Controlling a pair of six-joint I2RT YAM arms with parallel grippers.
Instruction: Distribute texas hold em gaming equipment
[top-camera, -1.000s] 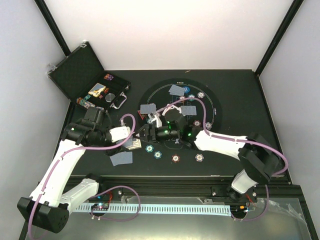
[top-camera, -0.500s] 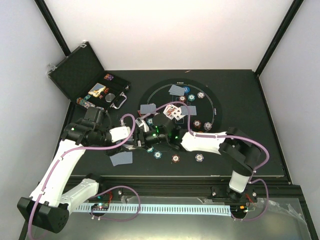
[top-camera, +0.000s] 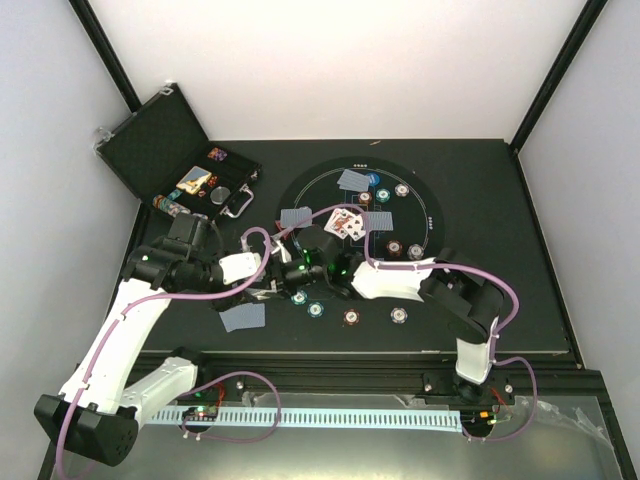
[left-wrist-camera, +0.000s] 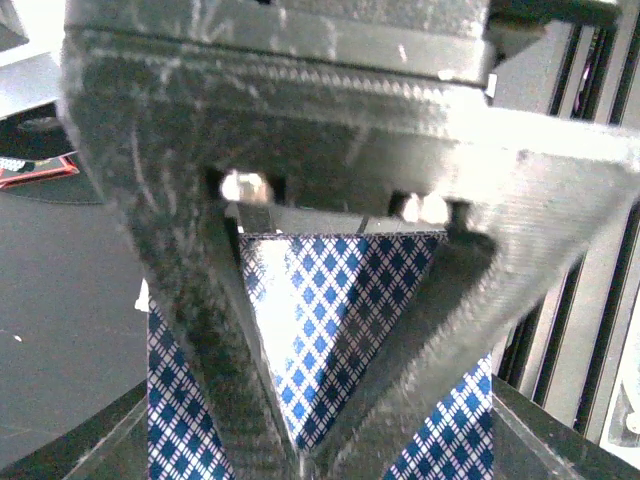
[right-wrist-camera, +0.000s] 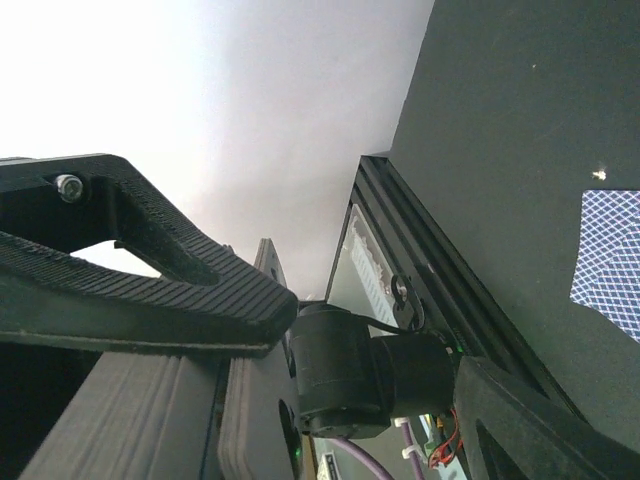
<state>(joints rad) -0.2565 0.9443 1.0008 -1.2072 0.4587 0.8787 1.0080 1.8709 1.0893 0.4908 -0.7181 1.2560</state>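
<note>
Cards (left-wrist-camera: 330, 330) pinched by left gripper (left-wrist-camera: 300, 455); right gripper (right-wrist-camera: 380, 345) (rolled sideways) jaws apart.

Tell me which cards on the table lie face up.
The card near the middle of the round mat: it shows red pips on white, and another card beside it also lies face up.

Chips (top-camera: 401, 190) on mat (top-camera: 314, 186), right of case (top-camera: 158, 142)

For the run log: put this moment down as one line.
left gripper: shut on card deck | right gripper: open, empty, beside left gripper | face-up cards: on mat
</note>
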